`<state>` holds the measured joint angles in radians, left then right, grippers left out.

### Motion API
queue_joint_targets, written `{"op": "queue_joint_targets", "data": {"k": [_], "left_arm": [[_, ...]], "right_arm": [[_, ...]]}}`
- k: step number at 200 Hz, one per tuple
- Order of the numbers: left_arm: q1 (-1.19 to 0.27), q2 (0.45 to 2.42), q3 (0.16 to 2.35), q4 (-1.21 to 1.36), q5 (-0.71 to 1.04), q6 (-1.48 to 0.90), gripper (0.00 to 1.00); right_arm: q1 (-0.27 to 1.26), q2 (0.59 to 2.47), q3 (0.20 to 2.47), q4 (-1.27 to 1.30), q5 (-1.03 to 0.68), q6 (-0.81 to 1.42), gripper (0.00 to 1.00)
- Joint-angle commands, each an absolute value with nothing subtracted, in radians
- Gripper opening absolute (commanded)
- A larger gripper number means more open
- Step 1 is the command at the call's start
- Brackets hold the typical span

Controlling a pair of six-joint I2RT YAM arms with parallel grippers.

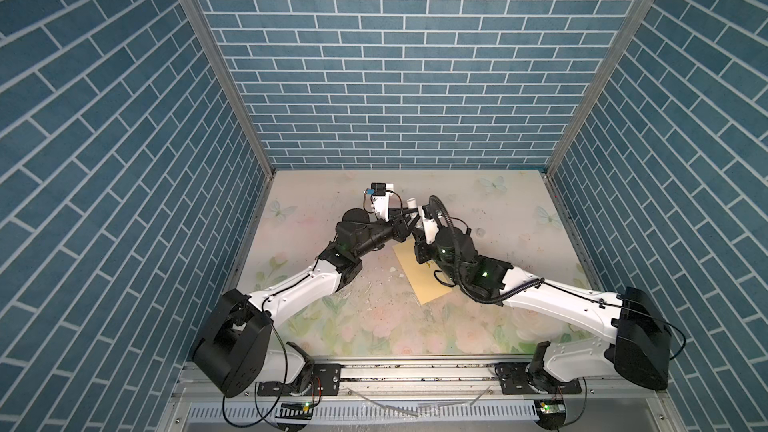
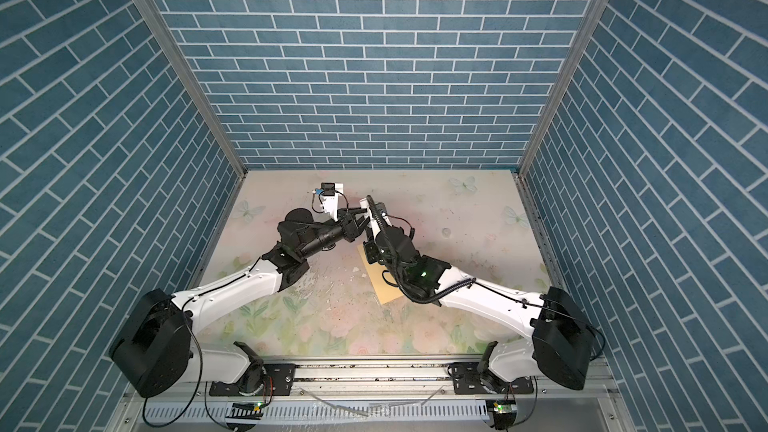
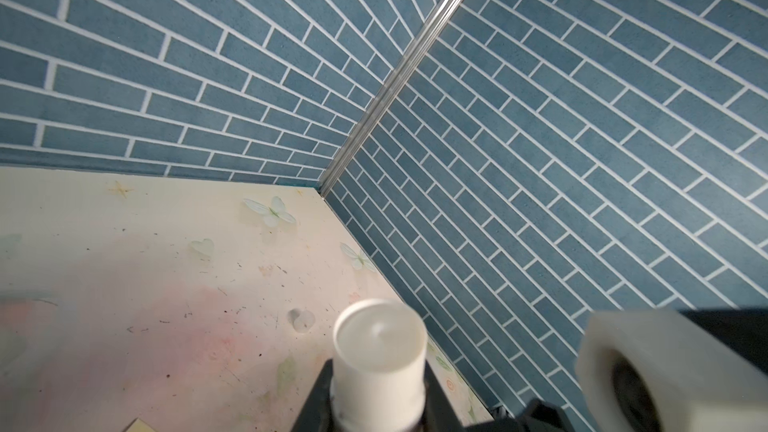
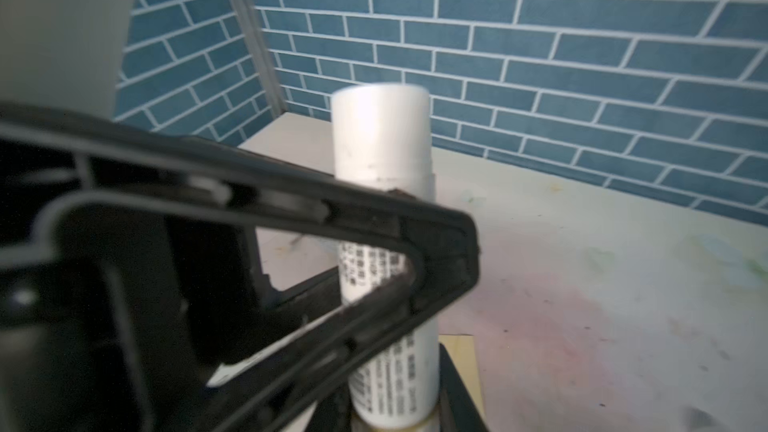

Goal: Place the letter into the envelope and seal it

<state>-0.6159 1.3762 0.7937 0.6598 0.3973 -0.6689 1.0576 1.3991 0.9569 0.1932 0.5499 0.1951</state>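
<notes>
A: Step?
B: Sealing prep, by my read; glue stick (image 4: 386, 367) clamped by both: right gripper (image 4: 392, 419) at base, left gripper (image 3: 378, 405) below cap (image 4: 380, 126); next: right lets go, left keeps hold.
A: Envelope?
B: envelope (image 1: 419, 284) flat on table (image 1: 498, 222) under right arm, in both top views; tube print only in right wrist view; letter unseen.

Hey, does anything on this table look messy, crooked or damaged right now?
Yes. The floral table is scuffed and flaking beside the envelope, with white chips scattered there. The envelope itself lies skewed to the table's edges, partly under the right arm.
</notes>
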Motion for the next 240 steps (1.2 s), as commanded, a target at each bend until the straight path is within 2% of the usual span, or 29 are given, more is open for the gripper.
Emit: {"op": "queue_joint_targets", "data": {"k": [1, 14, 20, 47, 60, 85, 109, 141, 192, 240], "left_arm": [[-0.632, 1.387, 0.79, 0.57, 0.396, -0.645, 0.0], [-0.632, 1.387, 0.79, 0.564, 0.391, -0.635, 0.0], [-0.633, 1.385, 0.79, 0.56, 0.388, -0.63, 0.0], [-0.632, 1.368, 0.795, 0.526, 0.378, -0.584, 0.0], [-0.632, 1.354, 0.799, 0.499, 0.372, -0.544, 0.0], [-0.632, 1.322, 0.807, 0.436, 0.366, -0.439, 0.0], [-0.632, 1.287, 0.799, 0.381, 0.35, -0.302, 0.0], [-0.634, 1.248, 0.748, 0.396, 0.331, -0.103, 0.0], [-0.643, 1.209, 0.597, 0.615, 0.35, 0.162, 0.0], [-0.67, 1.208, 0.553, 0.666, 0.345, 0.289, 0.0]], "right_arm": [[1.048, 1.415, 1.011, 0.226, 0.904, 0.051, 0.0], [1.048, 1.4, 0.994, 0.242, 0.868, 0.054, 0.0], [1.048, 1.39, 0.983, 0.252, 0.847, 0.053, 0.04], [1.035, 1.311, 0.916, 0.274, 0.654, 0.05, 0.39], [1.019, 1.264, 0.882, 0.265, 0.519, 0.056, 0.52], [0.97, 1.171, 0.824, 0.221, 0.275, 0.088, 0.62], [0.926, 1.085, 0.78, 0.167, 0.11, 0.113, 0.65], [0.894, 0.993, 0.758, 0.12, -0.017, 0.131, 0.71], [0.889, 0.984, 0.805, 0.051, -0.081, 0.161, 0.75], [0.888, 1.051, 0.868, 0.02, -0.112, 0.232, 0.76]]}}
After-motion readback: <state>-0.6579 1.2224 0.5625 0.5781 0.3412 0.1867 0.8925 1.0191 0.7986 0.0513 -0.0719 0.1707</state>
